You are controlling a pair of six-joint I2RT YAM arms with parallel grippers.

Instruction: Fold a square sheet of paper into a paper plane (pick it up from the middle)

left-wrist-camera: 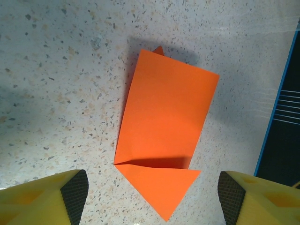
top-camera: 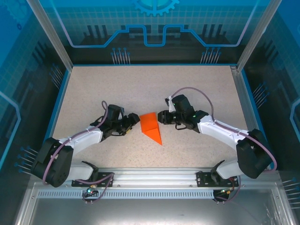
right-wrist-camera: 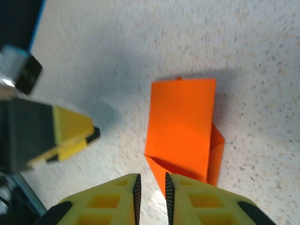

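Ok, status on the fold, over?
Left tool open, facing paper. Right tool nearly closed at paper's edge, grip unclear. Paper partly folded, flat on table. No obstruction seen.

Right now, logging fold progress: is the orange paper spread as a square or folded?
Folded. The orange paper lies on the table as a layered rectangle ending in a triangular point, a crease between them.

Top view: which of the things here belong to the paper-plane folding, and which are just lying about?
Belong to the job:
- partly folded orange paper
- left gripper, open beside it
- right gripper, jaws close together at the paper's edge

Just surroundings:
- speckled table
- blue walls
- metal rail by the arm bases
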